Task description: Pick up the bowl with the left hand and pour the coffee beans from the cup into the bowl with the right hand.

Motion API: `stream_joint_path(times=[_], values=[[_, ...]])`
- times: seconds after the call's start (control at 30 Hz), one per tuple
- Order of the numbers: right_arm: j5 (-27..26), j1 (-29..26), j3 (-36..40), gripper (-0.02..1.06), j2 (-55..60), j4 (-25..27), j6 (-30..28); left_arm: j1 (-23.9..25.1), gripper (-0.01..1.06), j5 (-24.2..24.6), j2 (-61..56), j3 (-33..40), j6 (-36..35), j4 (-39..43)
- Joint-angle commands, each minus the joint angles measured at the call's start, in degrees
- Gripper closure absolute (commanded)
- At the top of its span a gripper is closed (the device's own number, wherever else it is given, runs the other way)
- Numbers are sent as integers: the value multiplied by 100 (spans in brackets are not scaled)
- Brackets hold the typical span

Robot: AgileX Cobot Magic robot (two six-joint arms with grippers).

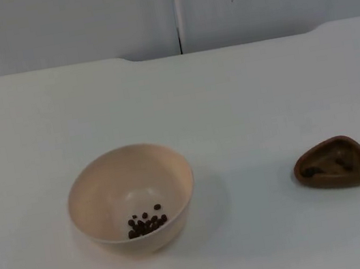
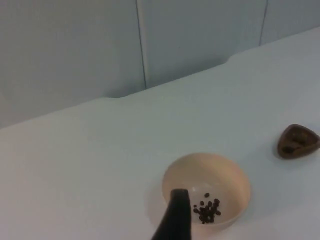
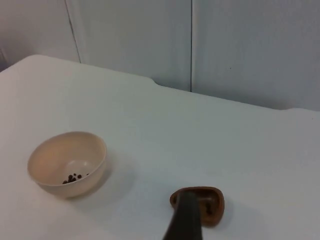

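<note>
Bowl [image 1: 132, 199] sitting on table [image 1: 243, 96] left of cup [image 1: 333, 163], beans [image 1: 147, 224] already inside; looks light, rigid, smooth-walled, so best pinched at rim; left gripper [image 2: 174, 220] and right gripper [image 3: 185, 220] hovering well above, finger state unreadable.

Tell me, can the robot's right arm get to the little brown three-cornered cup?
Probably yes. The small brown three-cornered cup stands alone on the white table, well apart from the beige round bowl with coffee beans, and the right gripper's fingertip hangs well above it with nothing between.
</note>
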Motion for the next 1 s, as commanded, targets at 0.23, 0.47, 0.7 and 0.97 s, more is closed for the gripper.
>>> stream_joint_path(times=[0.23, 0.47, 0.7, 0.97], values=[[255, -31, 167, 40, -498, -25, -89, 9, 31, 16, -780, 1059, 21, -182], [598, -31, 189, 40, -557, -81, -89, 9, 31, 175, -963, 1241, -23, 128], [710, -31, 404, 40, -557, -380, -89, 9, 31, 389, -963, 1385, -394, 442], [663, -31, 772, 40, -557, -398, -89, 9, 31, 377, -963, 1385, -657, 643]])
